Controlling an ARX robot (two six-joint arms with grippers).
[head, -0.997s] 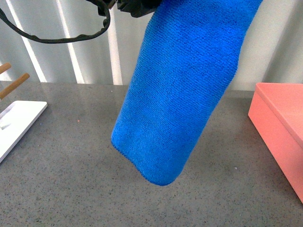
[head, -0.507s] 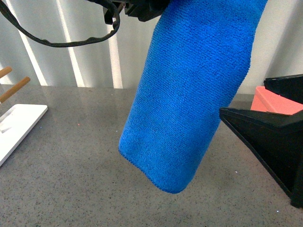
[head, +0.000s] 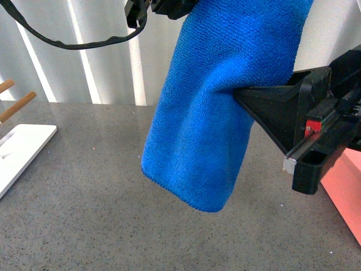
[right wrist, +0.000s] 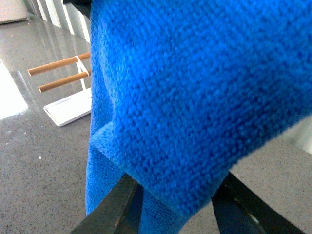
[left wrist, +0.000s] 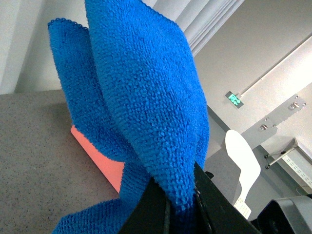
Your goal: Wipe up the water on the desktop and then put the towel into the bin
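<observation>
Left gripper pinches the towel, which hangs above the desktop. I see the right gripper closing around it, near the bin.

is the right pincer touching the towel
Touching. The front view shows the right pincer with its tip pressed into the towel, creasing it; the right wrist view shows cloth draped over its fingers.

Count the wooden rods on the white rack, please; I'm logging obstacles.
2: upper rod and lower rod, both above the white rack at far left; others may be cropped.
</observation>
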